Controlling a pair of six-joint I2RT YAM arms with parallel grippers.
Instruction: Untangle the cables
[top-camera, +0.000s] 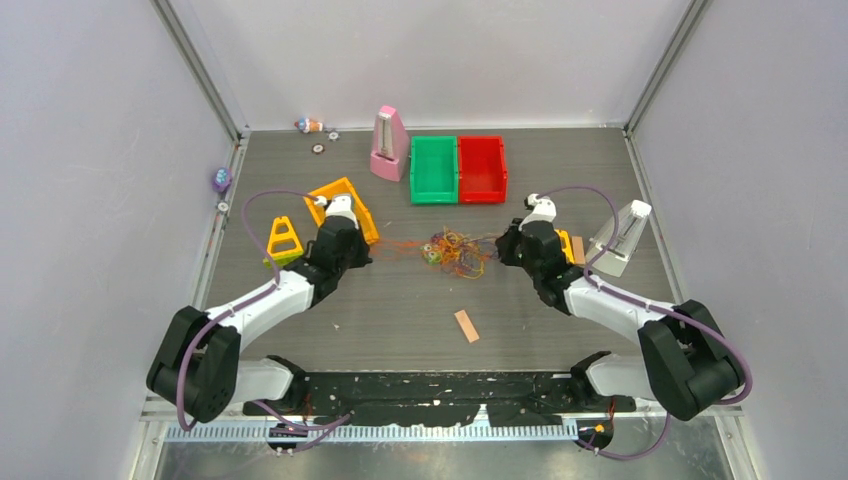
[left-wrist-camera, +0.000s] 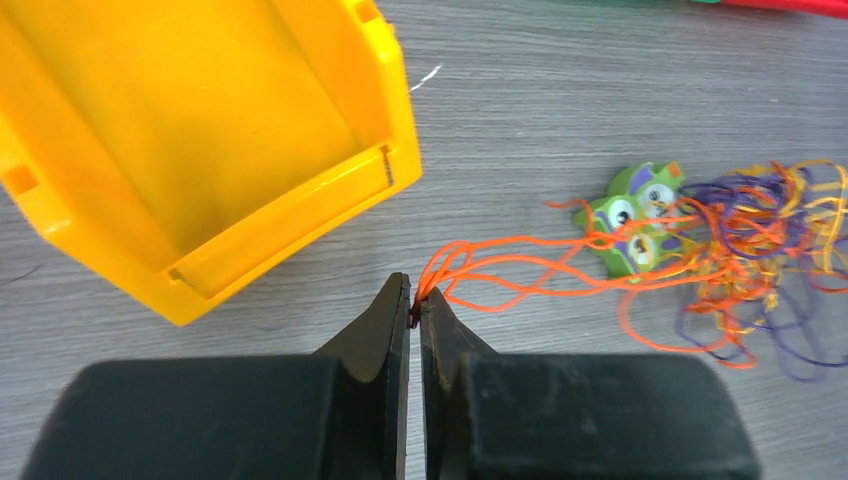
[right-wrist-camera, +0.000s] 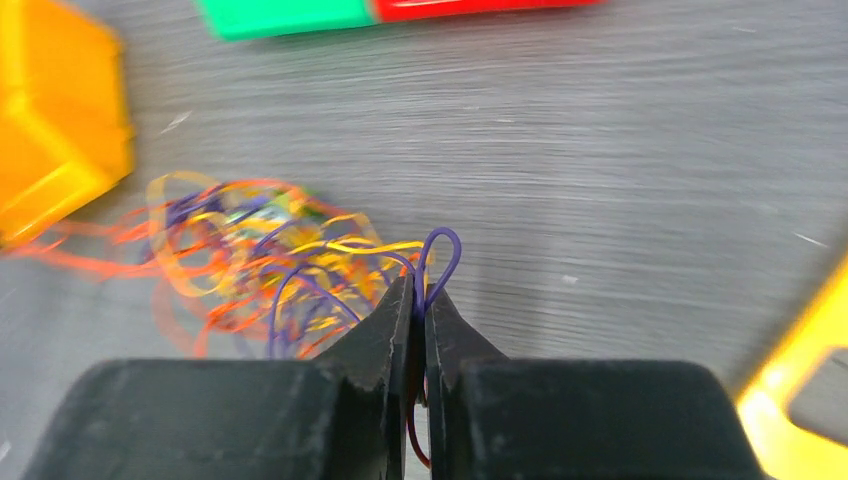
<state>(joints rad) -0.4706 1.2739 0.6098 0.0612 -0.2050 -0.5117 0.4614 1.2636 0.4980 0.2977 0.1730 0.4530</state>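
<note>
Left end effector (left-wrist-camera: 414, 305): clenched on orange cable (left-wrist-camera: 440, 270).
Right end effector (right-wrist-camera: 420, 305): clenched on purple cable (right-wrist-camera: 444, 231).
Advice: draw apart slowly, easing off at snags.

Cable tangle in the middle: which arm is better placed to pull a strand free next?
Probably the left. The left gripper pinches orange cables stretched clear of the tangle; the right gripper pinches a purple loop right against it.

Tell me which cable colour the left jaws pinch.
The orange strands, running from the left gripper to the tangle; the purple loop is in the right gripper.
</note>
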